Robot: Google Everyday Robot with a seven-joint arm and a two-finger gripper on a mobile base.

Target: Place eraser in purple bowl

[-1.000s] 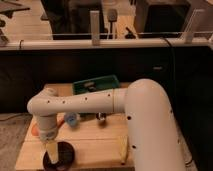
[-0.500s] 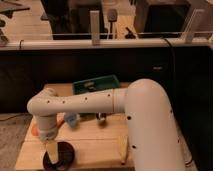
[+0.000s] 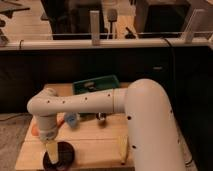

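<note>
The purple bowl sits at the front left of the wooden table; it looks dark and round. My gripper hangs from the white arm, points down at a slant, and sits over the bowl's left part, right at its rim. A pale yellowish shape shows at the gripper's tip; I cannot tell whether it is the eraser. No eraser shows clearly anywhere else on the table.
A green tray stands at the table's back. A blue object and a small dark object lie mid-table. An orange item is at the left edge. A yellow strip lies front right.
</note>
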